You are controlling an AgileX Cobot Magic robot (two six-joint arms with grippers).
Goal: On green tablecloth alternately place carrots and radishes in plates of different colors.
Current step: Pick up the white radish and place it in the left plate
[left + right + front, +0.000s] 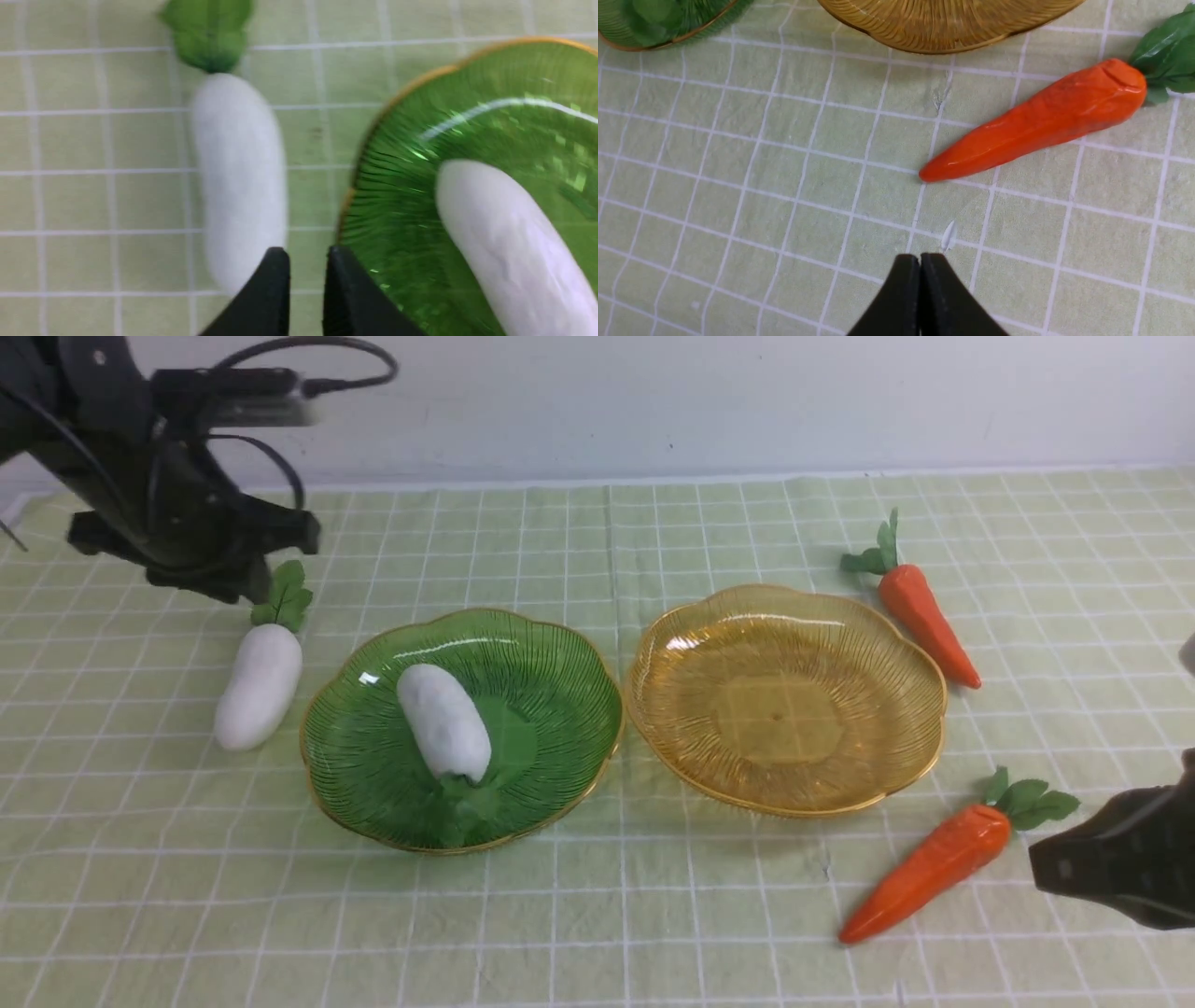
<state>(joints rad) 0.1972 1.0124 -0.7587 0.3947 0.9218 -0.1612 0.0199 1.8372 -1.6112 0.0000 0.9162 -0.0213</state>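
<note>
One radish (pixel 443 721) in green plate (pixel 560 663); yellow plate (pixel 784 709) bare; second radish (pixel 259 686), two carrots (pixel 924 621) left on cloth (pixel 597 915); left gripper (pixel 306 280) partly open, right gripper (pixel 920 266) closed, both empty

- A tablecloth (pixel 597 915) covers the whole table, and everything else lies on it.
- Two plates sit side by side in the middle, the left plate (pixel 551 700) and the right plate (pixel 784 709), with their rims nearly touching.
- The first radish (pixel 443 721) lies in the left plate, leaf end toward the near rim.
- The second radish (pixel 259 686) lies on the cloth just left of the left plate, leaf end toward the back.
- The far carrot (pixel 926 623) lies right of the right plate, close to its back rim, leaves toward the back.
- The near carrot (pixel 924 875) lies in front and to the right of the right plate, leaves to the right, tip toward the near left.
</note>
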